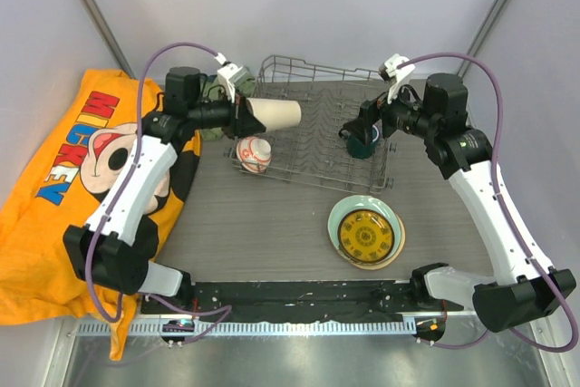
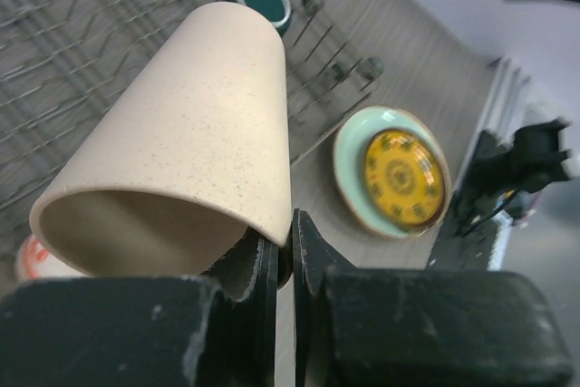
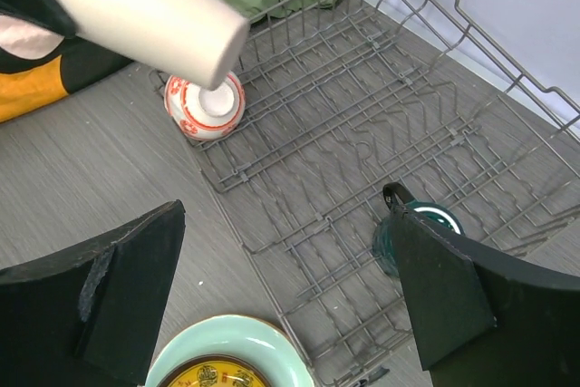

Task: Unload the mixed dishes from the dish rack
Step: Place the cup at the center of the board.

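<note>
From above, the left fingers point(image 1: 243, 115) hold the beige cup point(image 1: 275, 114) level over the dish rack point(image 1: 308, 74), and the right fingers point(image 1: 360, 124) hover nearest the dark teal mug point(image 1: 362, 144); the left wrist view shows the rim pinched tight; the right wrist view shows a wide, empty spread above the mug.

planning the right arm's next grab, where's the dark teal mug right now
In the top view the dark teal mug sits at the right end of the grey wire dish rack, right by the open right gripper.
</note>
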